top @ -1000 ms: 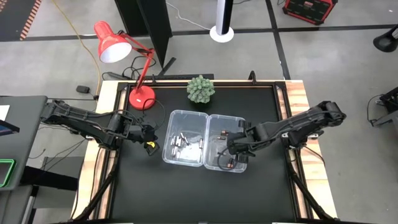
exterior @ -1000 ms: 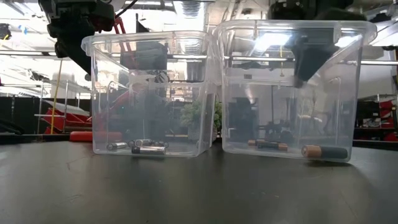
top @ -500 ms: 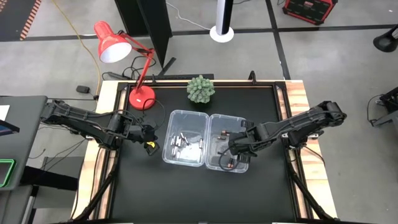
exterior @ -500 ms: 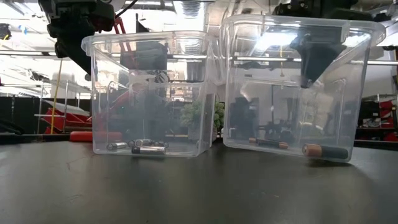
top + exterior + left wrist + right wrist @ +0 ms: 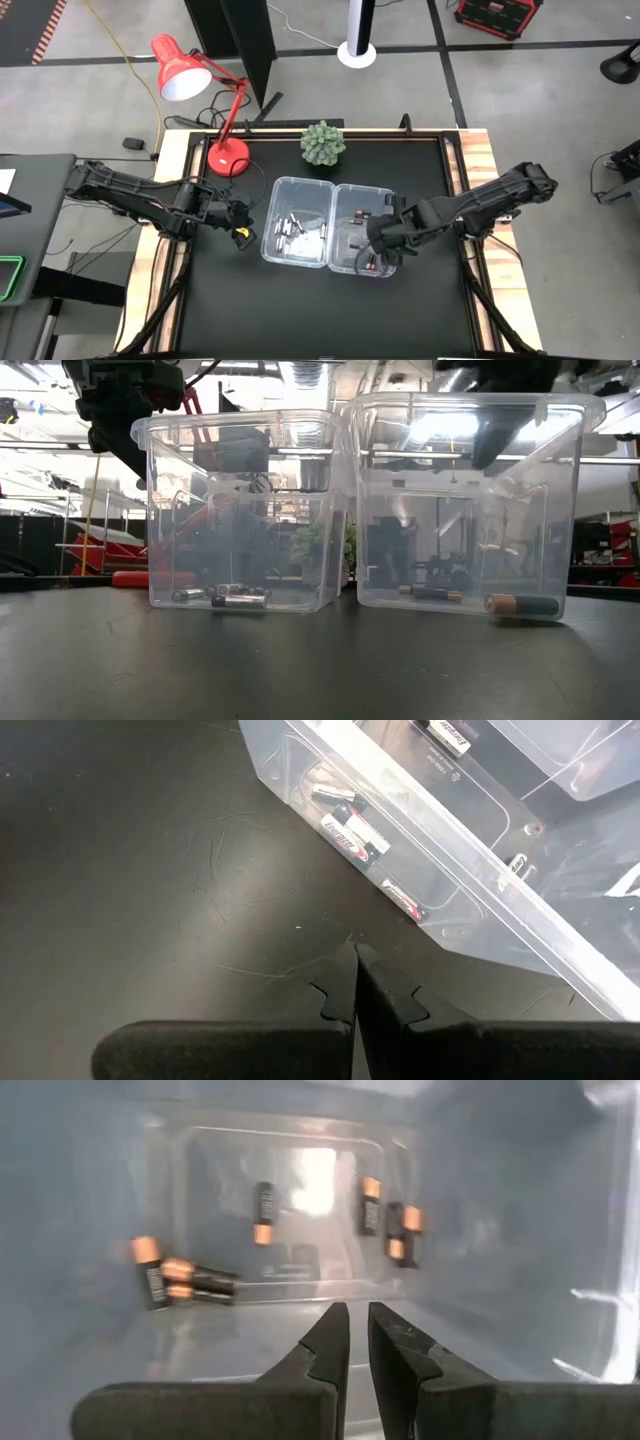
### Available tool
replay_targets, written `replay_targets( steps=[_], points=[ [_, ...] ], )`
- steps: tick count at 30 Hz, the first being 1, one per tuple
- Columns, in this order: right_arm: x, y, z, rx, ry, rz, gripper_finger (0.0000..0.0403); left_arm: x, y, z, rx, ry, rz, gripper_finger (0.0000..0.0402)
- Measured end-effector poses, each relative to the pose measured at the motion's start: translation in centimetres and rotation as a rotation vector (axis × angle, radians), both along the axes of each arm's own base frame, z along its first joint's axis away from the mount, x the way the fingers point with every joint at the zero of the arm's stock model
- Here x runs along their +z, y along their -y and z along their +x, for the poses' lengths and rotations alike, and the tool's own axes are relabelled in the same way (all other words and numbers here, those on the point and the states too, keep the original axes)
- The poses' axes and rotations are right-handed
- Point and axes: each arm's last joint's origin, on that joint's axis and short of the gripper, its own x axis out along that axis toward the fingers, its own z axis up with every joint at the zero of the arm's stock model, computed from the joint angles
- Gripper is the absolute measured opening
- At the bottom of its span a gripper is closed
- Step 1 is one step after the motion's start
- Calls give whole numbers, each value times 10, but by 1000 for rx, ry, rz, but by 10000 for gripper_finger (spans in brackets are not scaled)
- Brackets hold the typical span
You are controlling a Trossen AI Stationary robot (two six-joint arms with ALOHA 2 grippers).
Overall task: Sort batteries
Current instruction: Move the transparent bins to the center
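The right pincer is reached over the right clear plastic bin, its fingers nearly together and empty, above dark copper-ended batteries on the bin floor. The left pincer is held closed over the black desk, beside the left clear bin of whitish-silver batteries.

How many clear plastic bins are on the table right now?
2. The left bin and the right bin stand side by side mid-table; none seem hidden. Batteries lie in both.
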Motion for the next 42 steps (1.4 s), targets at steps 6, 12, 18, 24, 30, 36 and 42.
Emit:
replay_targets(
  steps=[6,12,18,24,30,36,42],
  points=[
    [-3,-20,-5,85,-19,16,58,0,0,0,-8,-2,5,0],
    [-5,-28,-14,85,-75,27,58,0,0,0,-7,-1,4,0],
    [-6,-28,-19,71,-122,29,58,0,0,0,-4,0,2,0],
    [-3,-27,-18,66,-100,9,58,0,0,0,-2,0,0,0],
    [12,-15,-19,-11,20,-148,58,0,0,0,-2,0,1,0],
    [10,15,-7,-84,-5,-195,58,0,0,0,-2,1,0,0],
    [2,39,2,-108,-69,-188,58,0,0,0,2,2,-1,0]
  ],
)
